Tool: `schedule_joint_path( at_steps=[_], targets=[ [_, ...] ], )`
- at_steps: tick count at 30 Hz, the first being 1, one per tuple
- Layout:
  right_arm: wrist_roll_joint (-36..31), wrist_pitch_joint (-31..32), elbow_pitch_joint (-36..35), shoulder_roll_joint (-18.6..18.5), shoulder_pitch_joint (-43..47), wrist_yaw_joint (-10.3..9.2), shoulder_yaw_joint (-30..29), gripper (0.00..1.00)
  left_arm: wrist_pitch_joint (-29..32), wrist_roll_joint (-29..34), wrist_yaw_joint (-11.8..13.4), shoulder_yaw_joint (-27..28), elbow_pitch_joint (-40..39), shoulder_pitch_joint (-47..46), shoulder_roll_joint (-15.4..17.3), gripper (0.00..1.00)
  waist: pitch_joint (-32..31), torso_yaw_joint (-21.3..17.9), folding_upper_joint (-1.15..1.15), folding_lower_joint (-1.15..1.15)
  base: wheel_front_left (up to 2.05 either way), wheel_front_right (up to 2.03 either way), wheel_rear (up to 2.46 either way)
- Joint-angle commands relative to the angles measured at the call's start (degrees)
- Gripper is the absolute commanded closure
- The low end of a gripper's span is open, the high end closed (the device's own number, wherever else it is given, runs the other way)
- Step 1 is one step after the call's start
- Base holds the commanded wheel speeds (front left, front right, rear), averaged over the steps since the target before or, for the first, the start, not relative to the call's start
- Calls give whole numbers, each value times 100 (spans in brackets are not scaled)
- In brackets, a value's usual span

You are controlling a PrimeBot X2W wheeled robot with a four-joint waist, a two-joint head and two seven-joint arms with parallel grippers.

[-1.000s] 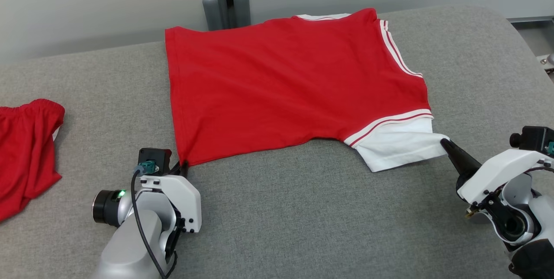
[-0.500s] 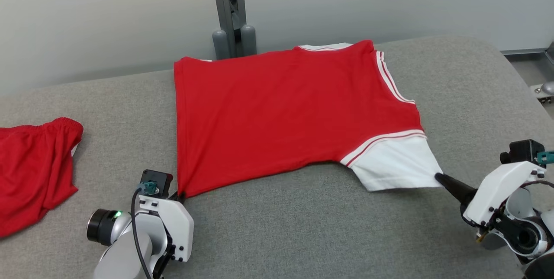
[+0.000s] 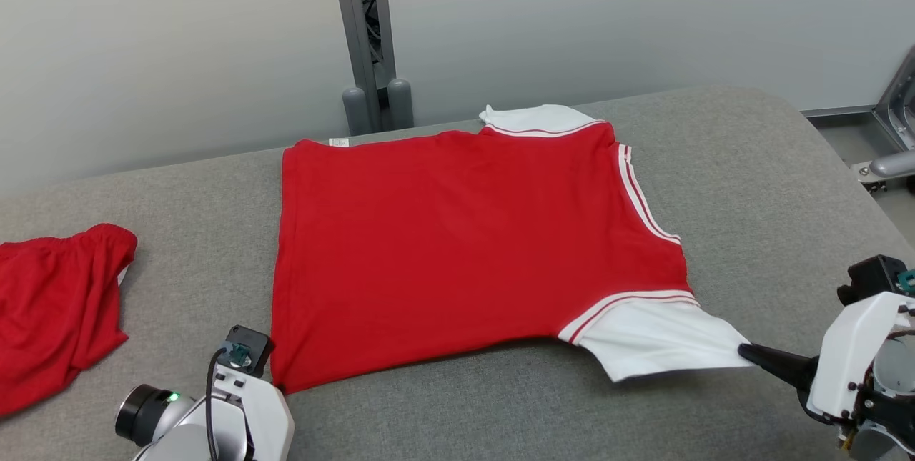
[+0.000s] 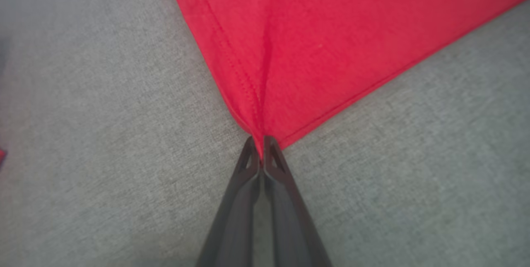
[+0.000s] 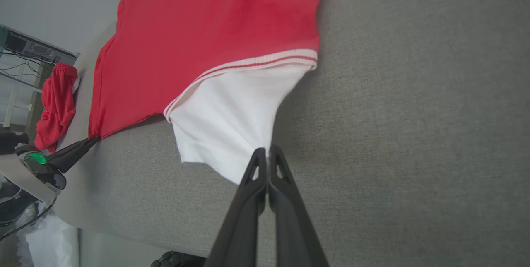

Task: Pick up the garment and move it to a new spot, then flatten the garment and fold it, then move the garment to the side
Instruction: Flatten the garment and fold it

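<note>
**Garment [image 3: 457, 254]:** a red shirt with white sleeves and red-and-white striped trim. It lies spread and largely flat on the grey padded table [image 3: 758, 182], central in the head view. The hem is toward the robot's left and the collar end toward its right. A small white label [image 3: 338, 141] shows at the far hem corner. The red body has only faint ripples, mostly along the near edge.

**Left gripper [image 4: 260, 145]:** the fingers are pressed together and pinch the near hem corner of the garment. The cloth gathers into a narrow crease running away from the fingertips. The tips sit low, close to the table surface.

**Right gripper [image 5: 268, 154]:** the fingers are clamped tight on the edge of the near sleeve [image 3: 650, 336]. This sleeve is white and drawn out to a point toward the gripper. Its pulled edge stands slightly off the table, with shadow beneath it.

**Far sleeve [image 3: 536, 118]:** white, showing beyond the red body near the table's rear edge.

**Second red garment [image 3: 57, 304]:** crumpled, with a gathered band at its top. It lies on the table at the robot's far left, well apart from the shirt and from both grippers.

**Metal post [image 3: 357, 32]:** upright behind the table, against the pale wall.
</note>
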Motion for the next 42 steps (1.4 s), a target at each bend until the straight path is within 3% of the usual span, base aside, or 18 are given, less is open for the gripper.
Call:
schedule_joint_path(
  at_steps=[1, 5, 13, 22, 30, 42],
  targets=[
    [-124, 221, -158, 15, 207, 1, -195, 100, 250, -59, -27, -72, -201, 255, 206, 100, -3, 9, 0, 0, 0, 0, 0],
    [-357, 667, -412, 124, 508, 1, -579, 100, 709, -185, -35, -202, -795, 607, 484, 100, -4, 33, 0, 0, 0, 0, 0],
    [-1110, 1838, -1335, 775, 1194, 1, -1604, 100, 1950, -778, -26, -323, -3050, 1762, 1357, 100, -22, 108, 0, 0, 0, 0, 0],
    [-1762, 2889, -2361, 1587, 1651, 2, -2351, 100, 3027, -1180, 401, -171, -5287, 2774, 2134, 100, -63, 185, 0, 0, 0, 0, 0],
    [-1937, 3184, -2793, 1979, 1597, 2, -2526, 100, 3181, -1287, 674, -54, -5899, 2946, 2168, 100, -75, 158, 0, 0, 0, 0, 0],
    [-1776, 2768, -2889, 2133, 1143, 2, -2614, 100, 3202, -1845, 895, 397, -6132, 2655, 1994, 100, 86, 153, 0, 0, 0, 0, 0]
  ],
)
